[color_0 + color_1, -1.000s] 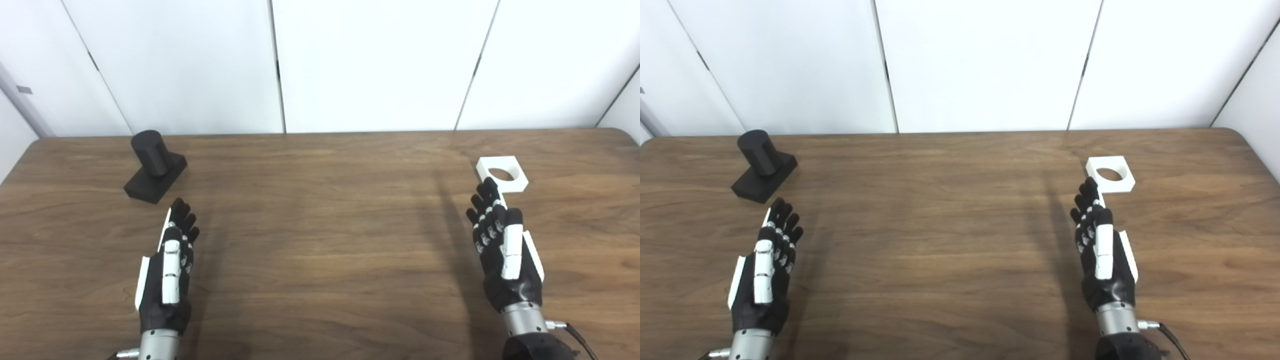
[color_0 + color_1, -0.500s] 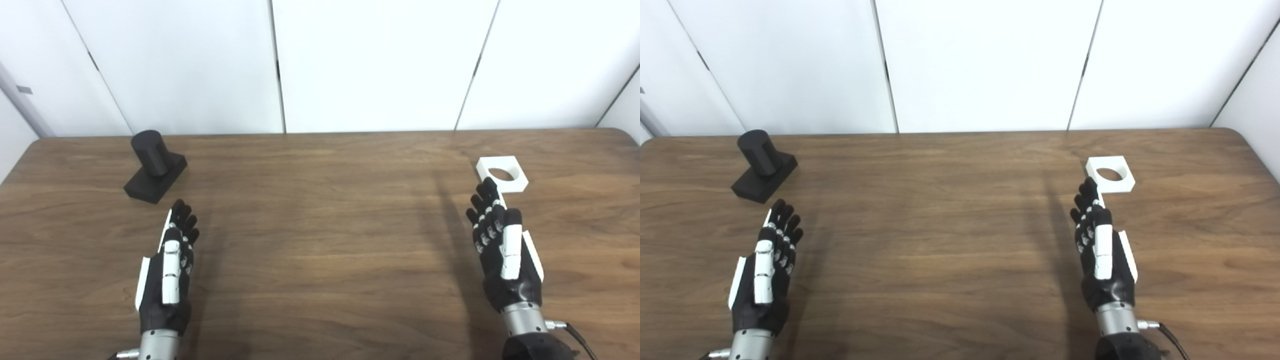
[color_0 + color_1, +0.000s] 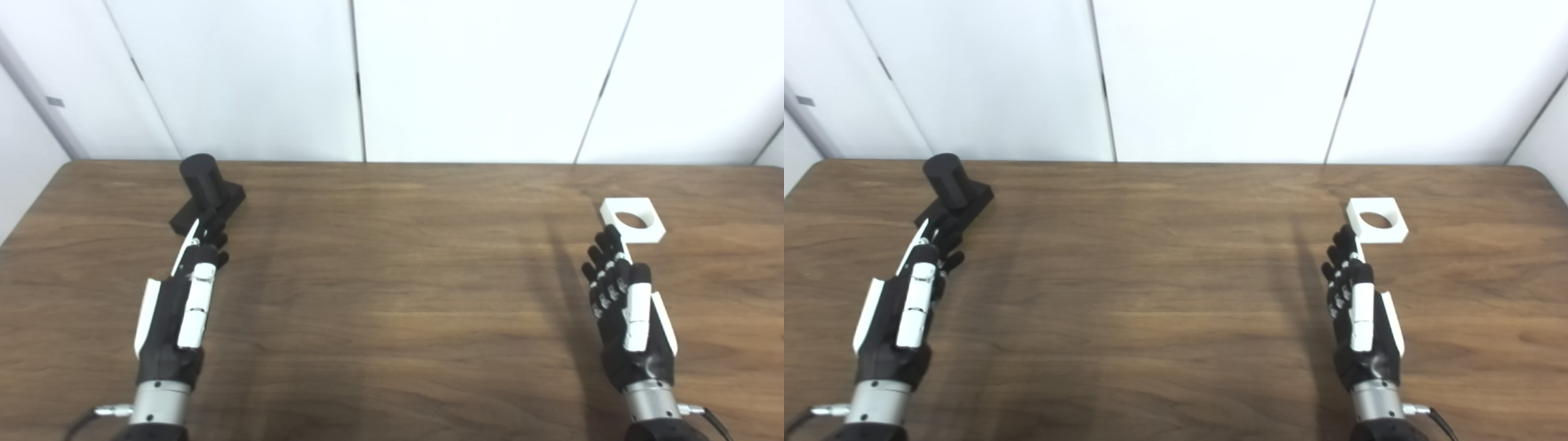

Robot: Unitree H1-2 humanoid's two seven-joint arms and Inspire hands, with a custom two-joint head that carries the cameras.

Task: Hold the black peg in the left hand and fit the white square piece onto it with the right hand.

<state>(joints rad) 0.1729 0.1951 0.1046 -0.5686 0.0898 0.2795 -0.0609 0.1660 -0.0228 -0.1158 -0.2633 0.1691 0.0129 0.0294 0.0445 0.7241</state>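
Since a second ago: left hand (image 3: 177,312) raised, fingertips now in line with the near end of the peg's base, overlapping it in both views; whether touching cannot be told. Whole picture also slid a little to the right, a camera shift, not a move of the things. Right hand (image 3: 628,312) and white square piece (image 3: 632,219) placed as before relative to each other.

Nearest, taking the white square piece as landmark: right hand just on the near side of it, held edge-up over the wooden table (image 3: 398,294), fingers straight and together, thumb laid along the top, holding nothing. Fingertips (image 3: 609,236) close beside the piece's near left corner; contact not clear from either view.

Far to the left of the piece, at about the same depth as the right hand: left hand, likewise edge-up, fingers extended and fairly close together, gripping nothing.

Next in depth: the white square piece itself, flat on the table near the right edge, round hole facing up.

Well to the left of the piece and a little farther back: black peg, a thick cylinder standing upright on a rectangular black base, base turned at an angle to the table's edge.

Farthest, behind the piece and beyond the table's rear edge: white wall panels (image 3: 478,79) with dark vertical seams.
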